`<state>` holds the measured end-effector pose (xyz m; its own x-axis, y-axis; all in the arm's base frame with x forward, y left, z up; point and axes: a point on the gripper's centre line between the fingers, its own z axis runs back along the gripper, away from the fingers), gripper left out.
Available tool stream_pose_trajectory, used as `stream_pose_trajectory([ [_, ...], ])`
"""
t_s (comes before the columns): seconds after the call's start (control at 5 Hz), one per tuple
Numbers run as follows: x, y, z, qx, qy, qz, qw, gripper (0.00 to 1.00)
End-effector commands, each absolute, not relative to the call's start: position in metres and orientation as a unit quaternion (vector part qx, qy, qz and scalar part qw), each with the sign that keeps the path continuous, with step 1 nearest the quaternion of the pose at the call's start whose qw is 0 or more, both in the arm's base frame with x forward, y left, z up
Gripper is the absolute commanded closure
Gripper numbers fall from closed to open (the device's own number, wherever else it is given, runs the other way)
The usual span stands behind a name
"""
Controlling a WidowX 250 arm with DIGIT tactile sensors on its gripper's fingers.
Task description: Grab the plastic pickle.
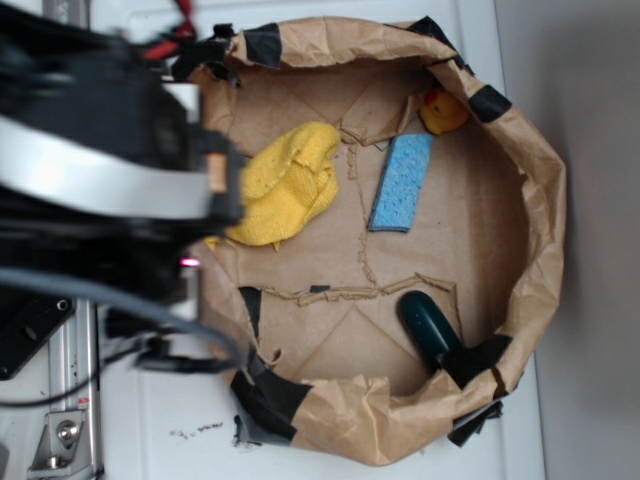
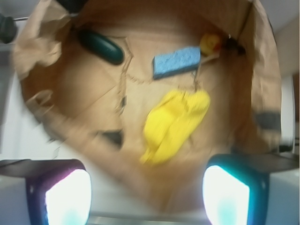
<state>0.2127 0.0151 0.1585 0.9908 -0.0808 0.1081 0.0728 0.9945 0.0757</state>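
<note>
The plastic pickle (image 1: 428, 326) is a glossy dark teal oblong lying inside the brown paper bin (image 1: 540, 230), near its lower right wall. In the wrist view the pickle (image 2: 101, 46) lies at the upper left. My gripper (image 2: 146, 194) is open and empty, its two fingers far apart at the bottom of the wrist view. It hangs high over the bin's near rim, far from the pickle. In the exterior view the arm (image 1: 100, 170) fills the left side and the fingers are hidden.
A crumpled yellow cloth (image 1: 285, 185) lies in the bin nearest the arm. A blue sponge (image 1: 402, 182) lies in the middle and a yellow rubber duck (image 1: 443, 111) sits by the far wall. Black tape patches (image 1: 270, 392) mark the rim.
</note>
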Motion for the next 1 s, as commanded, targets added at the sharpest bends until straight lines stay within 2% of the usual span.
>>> stream_pose_trajectory([
  [0.0, 0.318, 0.019, 0.126, 0.029, -0.114, -0.190, 0.975, 0.00],
  [0.2, 0.331, -0.020, 0.116, 0.002, -0.149, -0.282, 0.948, 0.00],
  [0.4, 0.315, -0.065, 0.074, 0.018, -0.105, -0.387, 0.916, 0.00],
  [0.6, 0.292, -0.091, 0.060, 0.034, -0.092, -0.436, 0.894, 0.00],
  [0.8, 0.294, -0.104, 0.036, 0.044, -0.066, -0.450, 0.890, 0.00],
])
